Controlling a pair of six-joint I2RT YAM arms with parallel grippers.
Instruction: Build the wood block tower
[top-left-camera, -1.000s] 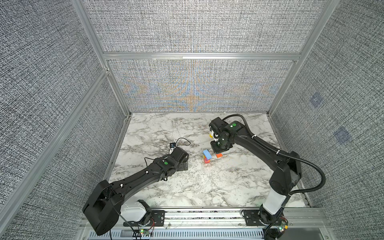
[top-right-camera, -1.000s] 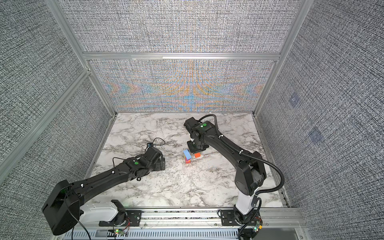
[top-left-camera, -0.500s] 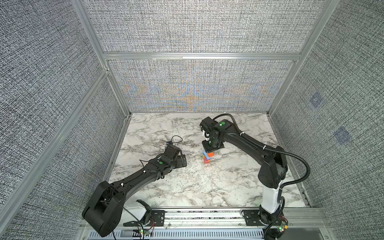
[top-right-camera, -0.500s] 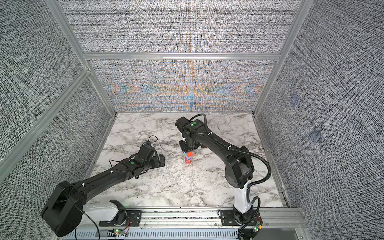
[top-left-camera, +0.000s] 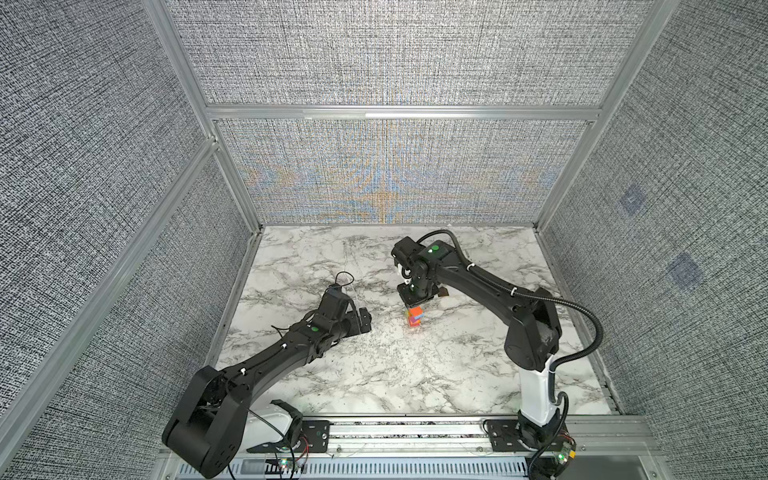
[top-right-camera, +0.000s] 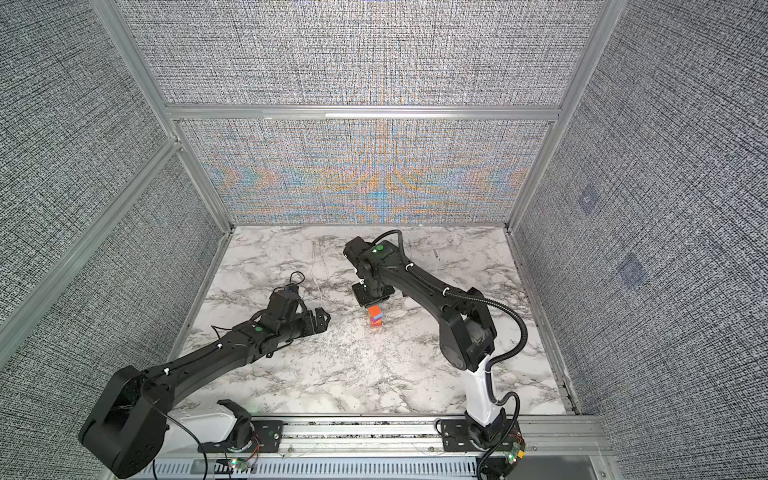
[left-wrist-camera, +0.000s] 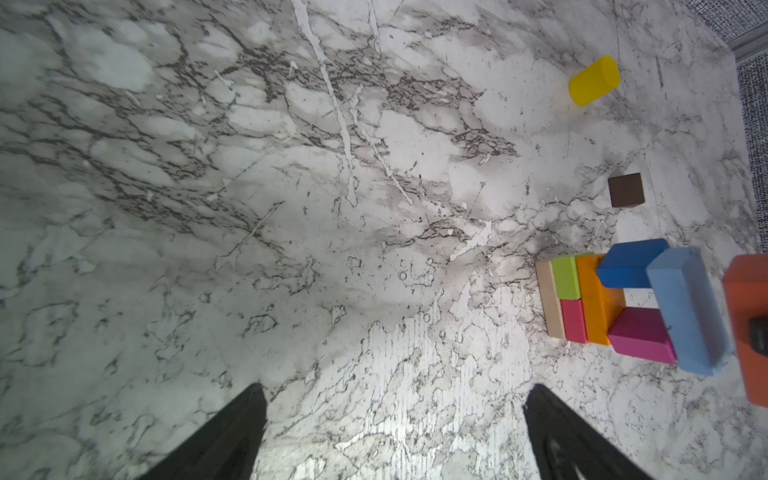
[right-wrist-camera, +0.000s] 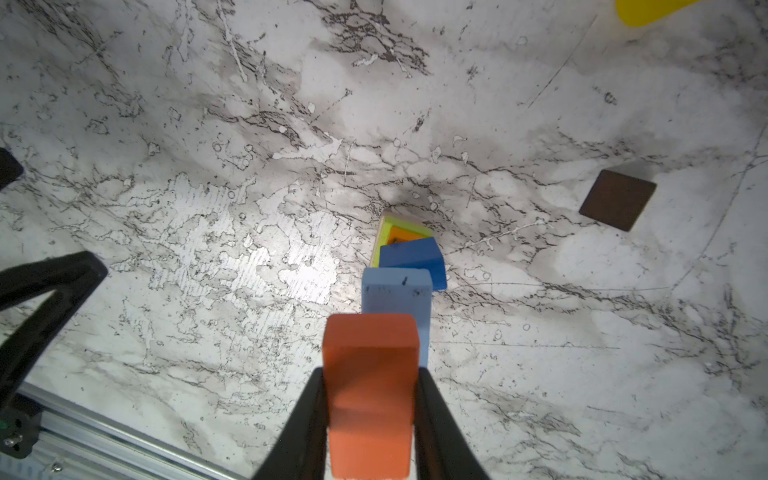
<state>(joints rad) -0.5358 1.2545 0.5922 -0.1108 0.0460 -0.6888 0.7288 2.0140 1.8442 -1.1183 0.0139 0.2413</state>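
Right jaws pinching orange block | left jaws spread | tower — lower blocks mostly hidden | yellow cylinder cut off

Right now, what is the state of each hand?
Left hand: open, empty.
Right hand: closed on the orange block.

Nine wood blocks, one yellow cylinder.

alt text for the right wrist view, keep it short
The right tool grips an orange block held over the light blue block that tops a small multicoloured tower on a marble table. A dark brown block lies loose nearby, and a yellow cylinder is cut off at the frame's edge.
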